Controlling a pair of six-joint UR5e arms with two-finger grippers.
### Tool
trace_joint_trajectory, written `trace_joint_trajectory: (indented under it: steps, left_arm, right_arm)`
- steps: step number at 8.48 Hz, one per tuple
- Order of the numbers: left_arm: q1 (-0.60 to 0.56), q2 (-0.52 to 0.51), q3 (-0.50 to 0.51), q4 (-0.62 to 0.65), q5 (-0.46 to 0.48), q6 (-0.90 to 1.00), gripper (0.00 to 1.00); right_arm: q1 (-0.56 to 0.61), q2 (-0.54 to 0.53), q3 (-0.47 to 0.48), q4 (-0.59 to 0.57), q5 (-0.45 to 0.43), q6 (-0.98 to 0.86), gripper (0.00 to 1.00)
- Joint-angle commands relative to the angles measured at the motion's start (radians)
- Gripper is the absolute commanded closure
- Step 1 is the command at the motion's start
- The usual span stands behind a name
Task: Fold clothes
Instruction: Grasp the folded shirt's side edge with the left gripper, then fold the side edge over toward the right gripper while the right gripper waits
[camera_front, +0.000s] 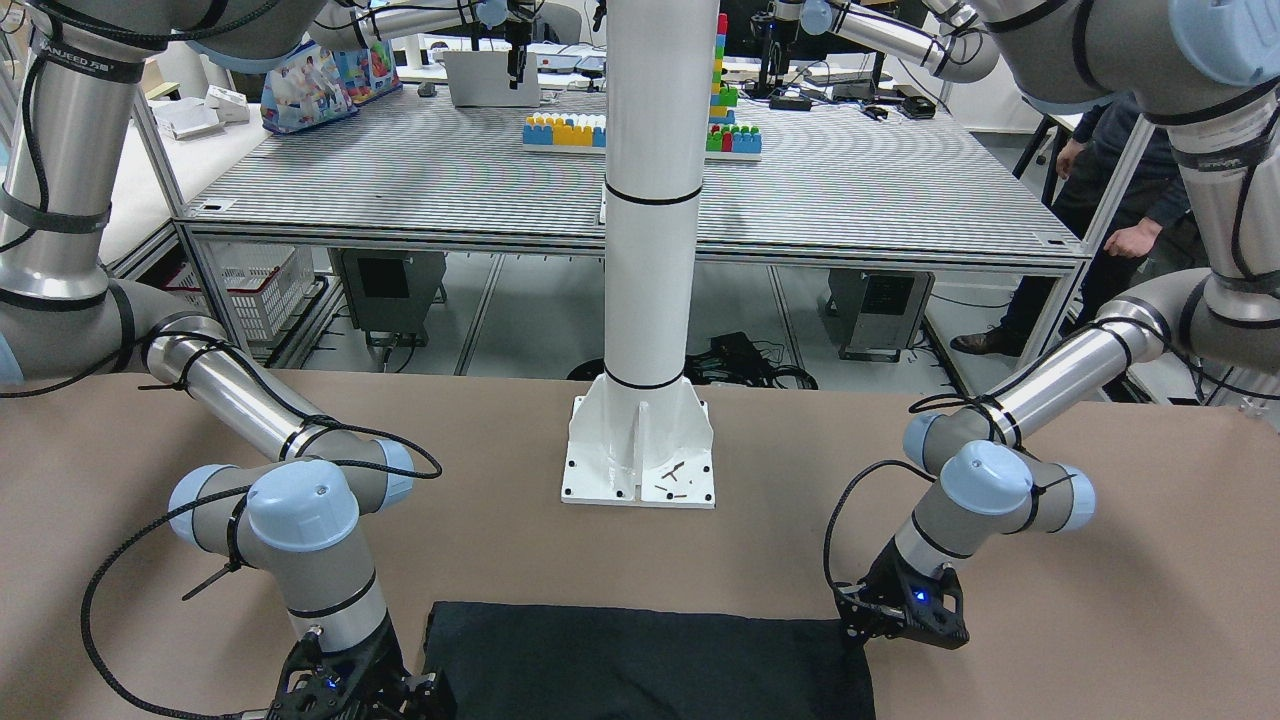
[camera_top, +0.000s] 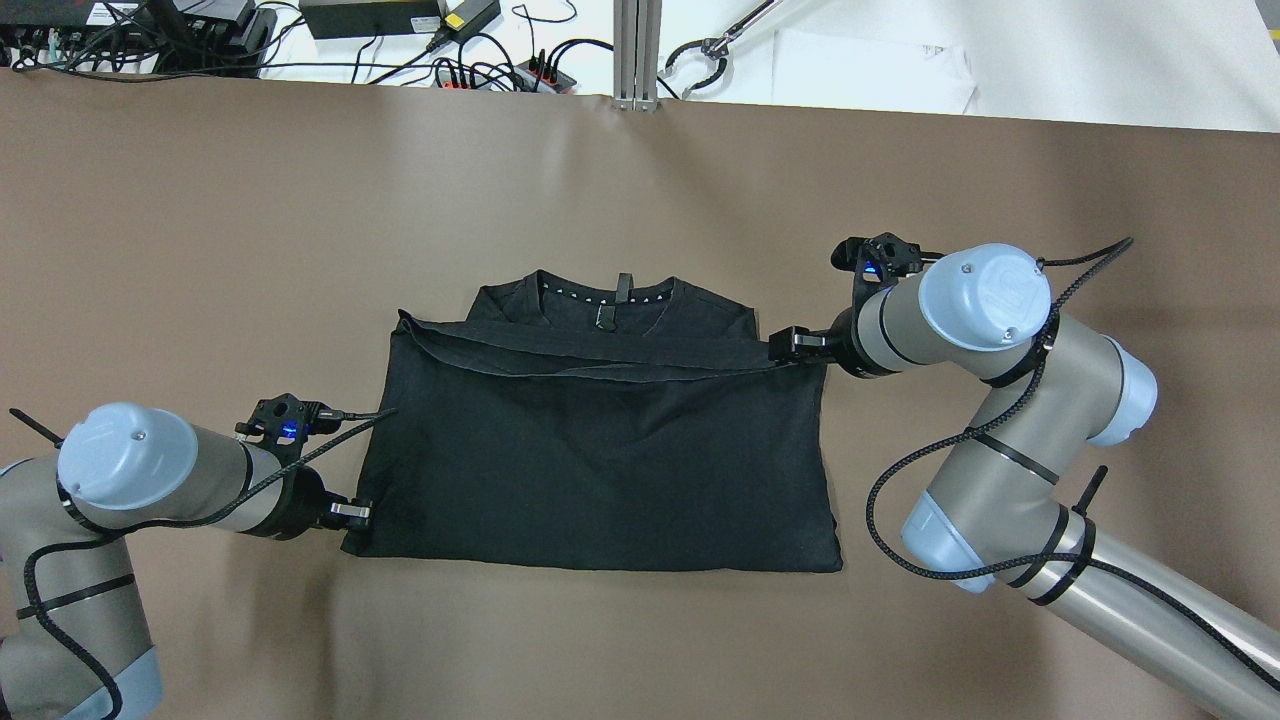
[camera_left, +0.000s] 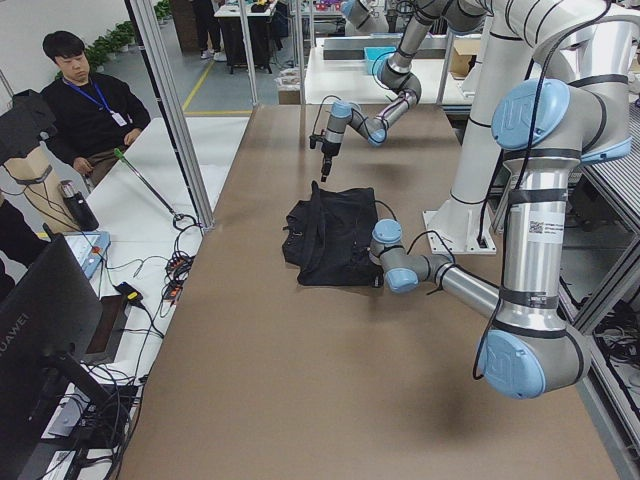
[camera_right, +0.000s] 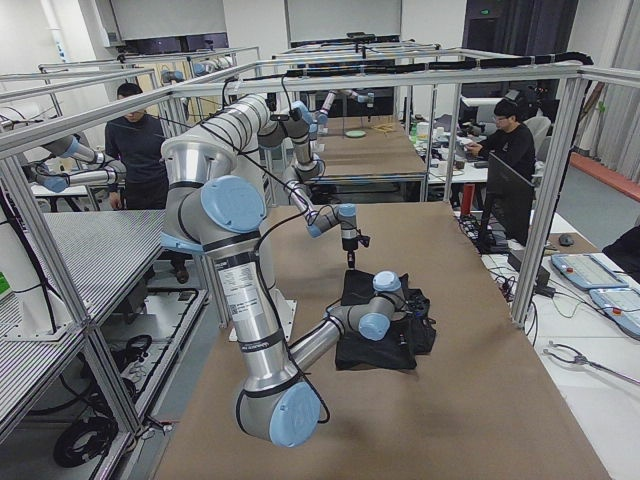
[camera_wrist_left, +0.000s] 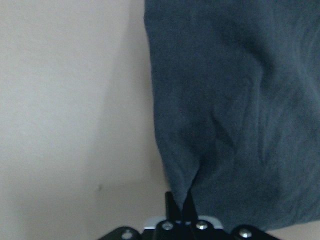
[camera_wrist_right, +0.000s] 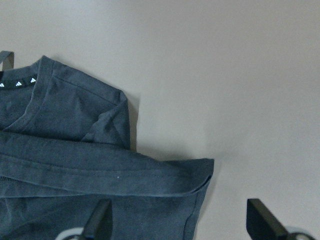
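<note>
A black T-shirt (camera_top: 600, 450) lies flat in the middle of the brown tabletop (camera_top: 200, 200), between the two arms. Its bottom part is folded up, so the hem (camera_top: 600, 368) sits just below the collar (camera_top: 600, 297). That makes the shirt shorter, like the first step of folding.

The left gripper (camera_top: 352, 512) is down low at the near corner on its side. Its fingers (camera_wrist_left: 172, 205) are pressed together and pinch a little bit of cloth. The cloth puckers up right there. I think it holds that corner so it can lift that side over.

The right gripper (camera_top: 792, 342) sits just beside the far corner, where the hem ends. Its fingers (camera_wrist_right: 102, 217) are spread wide and hold nothing. The hem corner lies loose between them. It may be about to grab that corner, so both arms can lift one edge together, but I cannot be sure.
</note>
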Motion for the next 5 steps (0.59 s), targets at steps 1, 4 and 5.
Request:
trace_joint_trajectory:
  steps: [1,4,5]
  left_arm:
    - [-0.148,-0.072,0.116,0.014,-0.002,0.112,1.0]
    - [-0.327,-0.397,0.493,0.013,-0.007,0.251,1.0]
    - [-0.362,-0.536,0.643,0.011,-0.007,0.27,1.0]
  right_arm:
    - [0.0,0.0,0.0,0.0,0.0,0.0,0.06]
    - [0.0,0.0,-0.004,0.0,-0.001,0.0,0.06]
    - [0.0,0.0,-0.005,0.0,-0.001,0.0,0.06]
